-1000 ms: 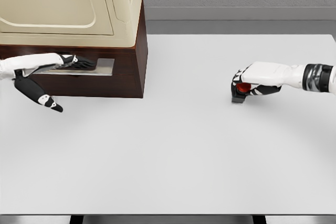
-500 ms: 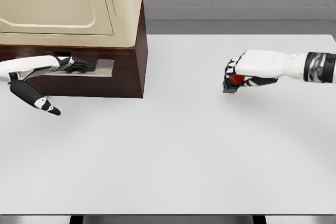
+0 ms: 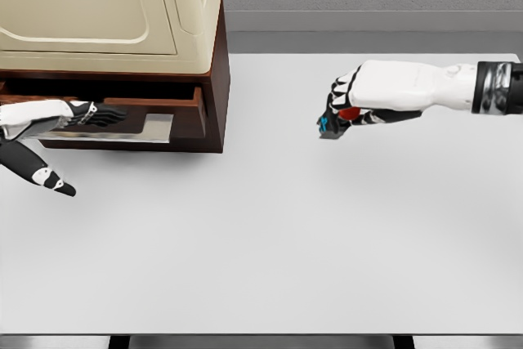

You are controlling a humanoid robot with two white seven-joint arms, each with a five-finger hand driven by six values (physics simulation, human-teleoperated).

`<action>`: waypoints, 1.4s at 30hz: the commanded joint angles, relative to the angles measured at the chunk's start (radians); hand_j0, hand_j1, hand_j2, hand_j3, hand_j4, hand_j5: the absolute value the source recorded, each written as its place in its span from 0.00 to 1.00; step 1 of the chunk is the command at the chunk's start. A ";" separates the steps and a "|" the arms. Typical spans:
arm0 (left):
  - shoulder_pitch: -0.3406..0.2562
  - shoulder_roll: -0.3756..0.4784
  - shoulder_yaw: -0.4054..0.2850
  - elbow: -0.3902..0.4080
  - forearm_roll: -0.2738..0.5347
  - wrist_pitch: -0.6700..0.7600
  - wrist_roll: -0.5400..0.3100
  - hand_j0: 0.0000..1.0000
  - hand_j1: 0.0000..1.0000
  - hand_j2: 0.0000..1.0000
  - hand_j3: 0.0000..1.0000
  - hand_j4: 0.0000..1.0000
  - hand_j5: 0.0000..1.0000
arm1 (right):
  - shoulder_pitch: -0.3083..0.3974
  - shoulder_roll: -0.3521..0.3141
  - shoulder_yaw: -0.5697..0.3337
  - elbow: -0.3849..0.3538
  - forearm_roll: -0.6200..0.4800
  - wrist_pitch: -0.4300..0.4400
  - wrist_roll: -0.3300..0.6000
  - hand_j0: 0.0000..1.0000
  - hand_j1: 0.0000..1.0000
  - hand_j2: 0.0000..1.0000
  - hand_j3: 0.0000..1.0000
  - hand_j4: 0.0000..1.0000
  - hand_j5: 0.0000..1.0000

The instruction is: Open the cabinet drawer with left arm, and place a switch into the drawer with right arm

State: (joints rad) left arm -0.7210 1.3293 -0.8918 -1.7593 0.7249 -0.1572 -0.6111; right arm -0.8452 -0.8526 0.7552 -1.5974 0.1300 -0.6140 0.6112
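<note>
head view: left hand point(image 3: 73, 116) grips the drawer handle point(image 3: 122, 126) to pull it out; right hand point(image 3: 351, 104) clasps the switch point(image 3: 331, 126), carrying it over.

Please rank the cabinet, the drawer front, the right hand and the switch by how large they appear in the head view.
1. cabinet
2. drawer front
3. right hand, though it sits nearer the camera
4. switch, partly hidden in that hand

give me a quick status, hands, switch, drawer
Left hand on drawer handle, drawer partly open. Right hand shut on switch, above table. Nothing between switch and drawer.
</note>
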 commanded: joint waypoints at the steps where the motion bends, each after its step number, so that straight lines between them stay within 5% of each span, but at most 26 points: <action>1: 0.000 0.007 0.002 -0.003 0.018 0.001 0.000 1.00 1.00 1.00 1.00 1.00 1.00 | -0.002 0.003 0.001 -0.007 -0.013 0.003 0.000 0.42 0.42 0.42 0.42 0.42 0.42; 42: 0.137 0.165 0.002 -0.005 0.062 -0.007 0.000 1.00 1.00 1.00 1.00 1.00 1.00 | -0.178 0.233 0.090 0.020 -0.017 0.003 0.000 0.41 0.41 0.41 0.41 0.41 0.41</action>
State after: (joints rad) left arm -0.5863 1.4734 -0.8701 -1.7821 0.9441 -0.1670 -0.6410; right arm -1.0293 -0.6252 0.8436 -1.5783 0.1199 -0.6140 0.6113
